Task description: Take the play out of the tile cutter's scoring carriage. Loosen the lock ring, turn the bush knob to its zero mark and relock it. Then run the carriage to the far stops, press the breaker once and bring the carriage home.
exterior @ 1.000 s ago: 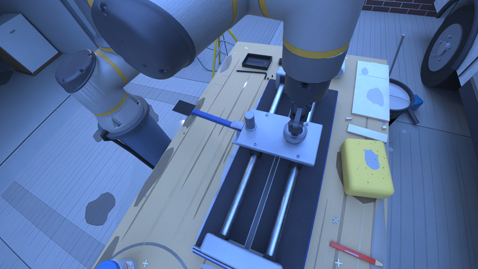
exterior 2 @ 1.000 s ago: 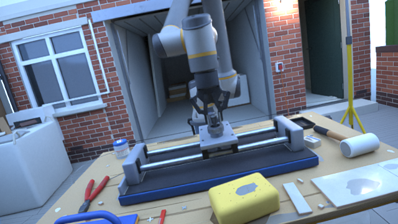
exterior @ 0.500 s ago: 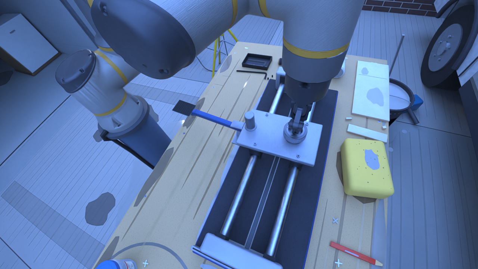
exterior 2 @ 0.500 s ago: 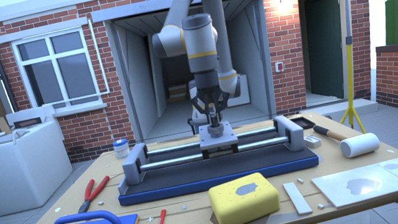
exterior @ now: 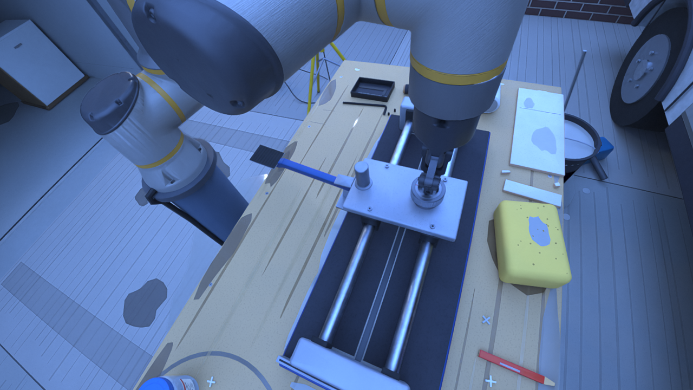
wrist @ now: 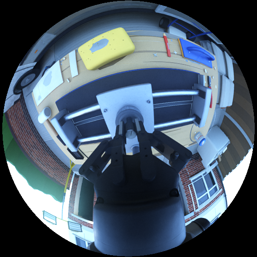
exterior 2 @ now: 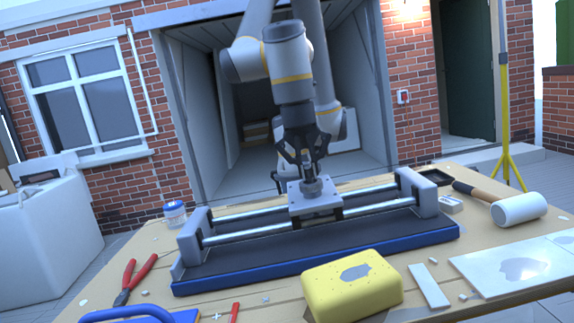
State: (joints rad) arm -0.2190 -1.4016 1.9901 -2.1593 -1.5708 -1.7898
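The bush knob (wrist: 130,132) is mostly hidden between my fingers; it is held in my closed gripper (exterior: 428,180) (exterior 2: 308,172) (wrist: 129,124). It rises from the knurled lock ring (exterior: 428,192) (exterior 2: 310,186) (wrist: 129,114) on the grey carriage plate (exterior: 404,197) (exterior 2: 313,197) (wrist: 127,102). The carriage sits about midway along the two steel rails (exterior: 348,281) (exterior 2: 251,224). The blue breaker lever (exterior: 303,169) sticks out from the carriage's left side, next to a grey post (exterior: 362,175).
Behind the cutter lie a black tray (exterior: 372,89) and a hex key (exterior: 366,103). A yellow sponge (exterior: 532,243) (exterior 2: 350,281), tile pieces (exterior: 539,131) and a red pencil (exterior: 516,367) lie to the right. A mallet (exterior 2: 506,204) and pliers (exterior 2: 133,278) flank the cutter.
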